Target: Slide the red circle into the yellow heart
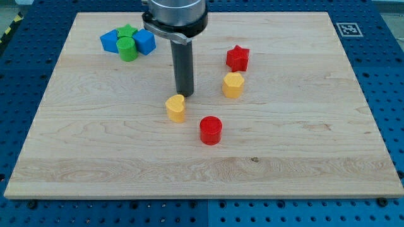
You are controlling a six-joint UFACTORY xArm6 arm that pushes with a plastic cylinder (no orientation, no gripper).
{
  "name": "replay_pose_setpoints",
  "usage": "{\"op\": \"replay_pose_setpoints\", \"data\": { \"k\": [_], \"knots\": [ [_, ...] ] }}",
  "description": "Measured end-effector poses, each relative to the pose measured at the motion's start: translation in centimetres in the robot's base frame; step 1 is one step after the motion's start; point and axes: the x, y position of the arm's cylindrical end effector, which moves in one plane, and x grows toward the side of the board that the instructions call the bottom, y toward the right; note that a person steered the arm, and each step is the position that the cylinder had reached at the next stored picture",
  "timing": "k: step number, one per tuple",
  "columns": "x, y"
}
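Nearest the camera sits the red circle (211,130), a short upright cylinder on the wooden tabletop (303,157), a little toward the view's bottom right of the yellow heart (176,108); the two are near but apart, with bare wood between them. My tip (184,94) stands just beside the heart, at its upper right, and whether it touches I cannot tell; it is on the wrong side of the circle for the push. No fingers exist on this rod, so nothing is gripped and nothing can open or close.

Farther up the view's right, a yellow hexagon-like block (232,84) sits just below a red star (238,58); at the view's top left a cluster of two blue blocks (144,41), a green star (127,31) and a green cylinder (129,48) is packed together, well apart from the work.

By its look the circle is light, rigid and smooth-sided, likely to slide easily yet roll off a push that is off-centre; I judge the contact belongs on its lower-right wall, in line with the heart; the heart itself may skid when struck.
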Motion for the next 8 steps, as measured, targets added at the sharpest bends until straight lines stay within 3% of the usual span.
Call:
{"op": "replay_pose_setpoints", "data": {
  "k": [1, 2, 3, 4, 6, 8],
  "knots": [
    [3.8, 2.3],
    [3.8, 9.8],
    [6.7, 14.1],
    [10.4, 13.2],
    [9.9, 7.4],
    [9.8, 5.2]
  ]
}}
